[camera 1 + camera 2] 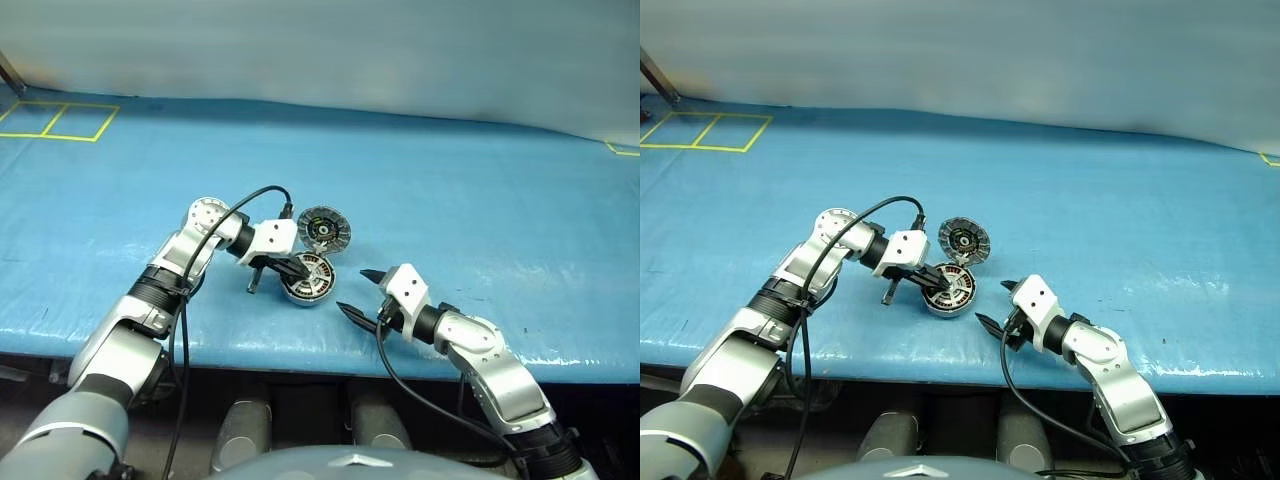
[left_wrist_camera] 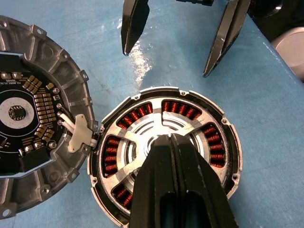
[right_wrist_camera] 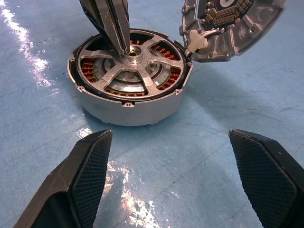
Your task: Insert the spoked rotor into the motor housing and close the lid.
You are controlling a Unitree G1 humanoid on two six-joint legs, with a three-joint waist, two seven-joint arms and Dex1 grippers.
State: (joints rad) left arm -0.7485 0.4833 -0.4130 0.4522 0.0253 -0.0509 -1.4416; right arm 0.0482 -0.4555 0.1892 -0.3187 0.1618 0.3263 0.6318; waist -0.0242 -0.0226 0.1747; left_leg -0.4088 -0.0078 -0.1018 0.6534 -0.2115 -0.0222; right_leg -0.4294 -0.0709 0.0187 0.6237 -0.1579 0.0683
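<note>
The motor housing (image 1: 310, 293) stands on the blue mat near the front edge, and the spoked rotor (image 2: 156, 118) lies flat inside it. Copper windings show between the rotor's silvery spokes. The lid (image 1: 324, 229) is swung open on its hinge just behind the housing, its inner face with dark centre turned up. My left gripper (image 3: 122, 47) is shut, fingers pressed together, with the tips resting on the rotor's hub. My right gripper (image 3: 169, 137) is open a short way to the right of the housing, facing its grey wall (image 3: 128, 111), with nothing between its fingers.
The blue mat (image 1: 480, 200) covers the table, with wide free room behind and to both sides. Its front edge (image 1: 300, 345) runs close below the housing. Yellow tape squares (image 1: 60, 120) mark the far left corner. A black cable (image 1: 245, 200) loops over my left wrist.
</note>
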